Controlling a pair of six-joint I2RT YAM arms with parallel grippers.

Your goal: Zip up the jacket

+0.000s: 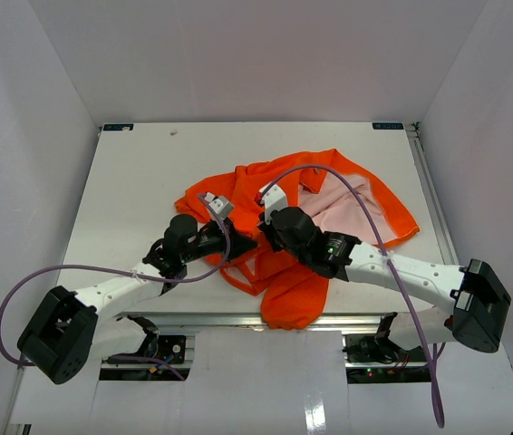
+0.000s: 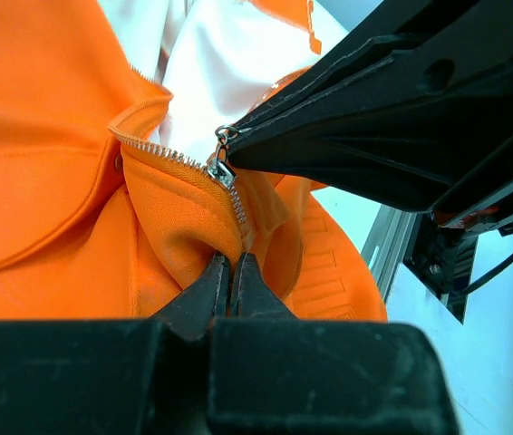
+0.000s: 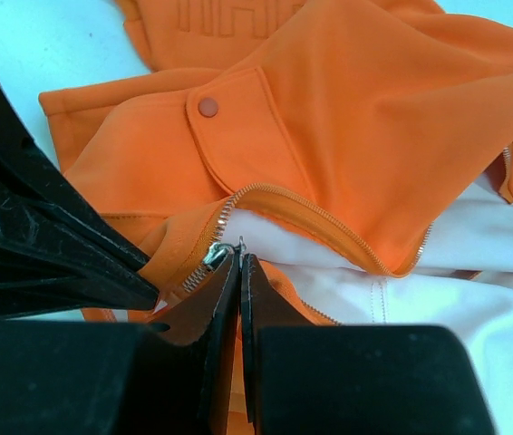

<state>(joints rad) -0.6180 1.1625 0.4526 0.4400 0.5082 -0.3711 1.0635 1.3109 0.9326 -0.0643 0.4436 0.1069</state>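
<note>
The orange jacket (image 1: 329, 190) lies crumpled on the middle of the white table, its pale pink lining (image 1: 343, 204) showing. Both grippers meet at its near left part. My right gripper (image 3: 240, 258) is shut on the small metal pull of the zipper slider (image 3: 213, 256), which sits low on the open zipper teeth (image 3: 320, 217). In the left wrist view the slider (image 2: 222, 170) hangs at the tip of the right gripper's fingers (image 2: 347, 136). Just below it my left gripper (image 2: 230, 265) is shut on a fold of the jacket (image 2: 39, 181) under the zipper.
Part of the jacket hangs over the table's near edge (image 1: 295, 304), across the aluminium rail (image 1: 193, 319). Purple cables (image 1: 365, 204) arc over both arms. A pocket flap with a snap button (image 3: 208, 107) lies beyond the zipper. White walls enclose the table.
</note>
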